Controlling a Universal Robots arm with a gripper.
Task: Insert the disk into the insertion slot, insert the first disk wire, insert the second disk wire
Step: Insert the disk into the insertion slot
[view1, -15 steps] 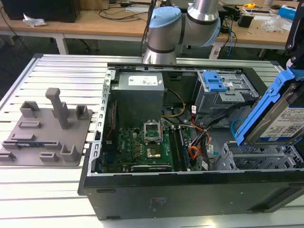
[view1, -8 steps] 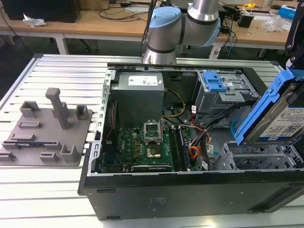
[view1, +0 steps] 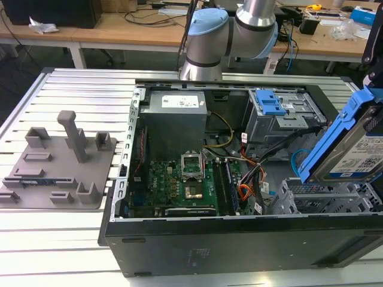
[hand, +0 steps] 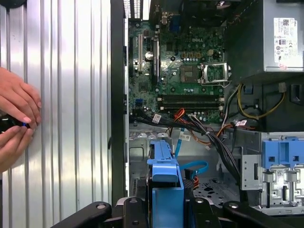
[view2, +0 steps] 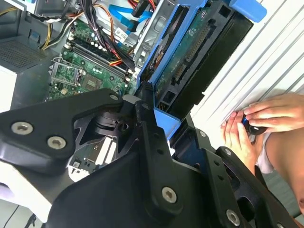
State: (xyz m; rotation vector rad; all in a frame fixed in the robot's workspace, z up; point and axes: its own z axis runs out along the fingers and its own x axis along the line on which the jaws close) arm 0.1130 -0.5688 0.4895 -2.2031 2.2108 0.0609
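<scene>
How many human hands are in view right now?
2. One hand and the other hand are close together over the slatted metal table, outside the open computer case, holding a small dark object between them. More could be out of frame.

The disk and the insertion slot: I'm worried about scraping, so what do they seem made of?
The disk: silvery body, probably metal, with a dull shine. Its bright blue caddy looks like moulded plastic, evenly coloured with a slight sheen. The insertion slot: dull grey sheet metal, going by thin, perforated walls.
</scene>
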